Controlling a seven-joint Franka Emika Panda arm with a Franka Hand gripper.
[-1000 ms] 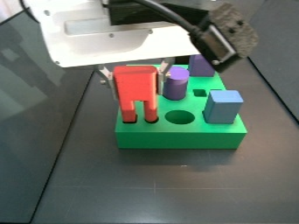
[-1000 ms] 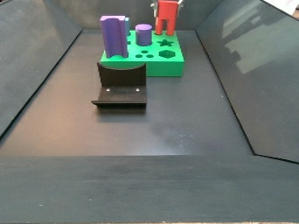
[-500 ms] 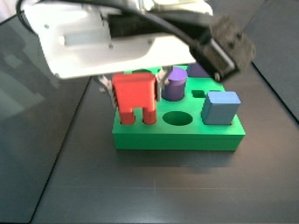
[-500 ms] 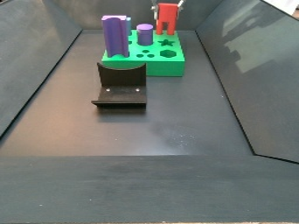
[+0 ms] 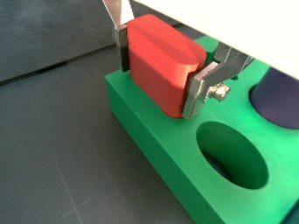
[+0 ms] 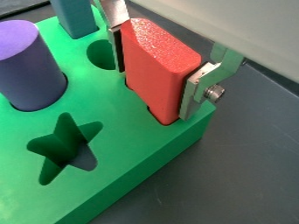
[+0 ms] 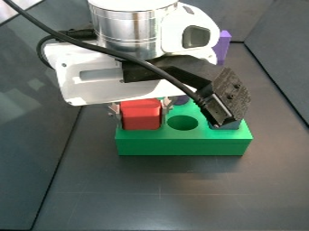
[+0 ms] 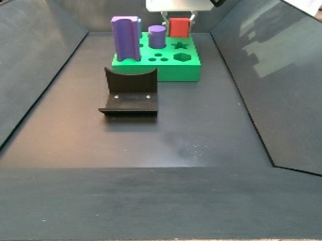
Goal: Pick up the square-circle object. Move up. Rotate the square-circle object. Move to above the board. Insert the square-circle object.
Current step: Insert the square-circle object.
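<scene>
**Q:** Board first: where does it sit, and what is on it?

**A:** The board (image 8: 161, 66), a thick bright-green block, rests on the dark floor at the far end of the enclosure in a side view, just beyond the fixture (image 8: 130, 90). A tall purple block (image 8: 123, 36) and a purple cylinder (image 8: 154, 37) stand upright in its holes. In a wrist view a star cut-out (image 6: 65, 150) lies open on the top face.

**Q:** Where is the gripper, and what is it doing?

**A:** The gripper (image 5: 170, 74) is low over the board's far right part. Its silver fingers (image 6: 208, 86) press against two opposite faces of the square-circle object (image 6: 158, 68), pinching it upright between them.

**Q:** And the red piece itself?

**A:** Only its block end rises above the green top in both wrist views; the legs are out of sight, apparently down in their holes.

**Q:** Which step does that suggest?

**A:** Judged from this, the insertion is in hand and nearly finished. The next move likely calls for a final straight push down if the piece is not fully seated, then spreading the fingers and lifting straight up without tilting the piece.
</scene>
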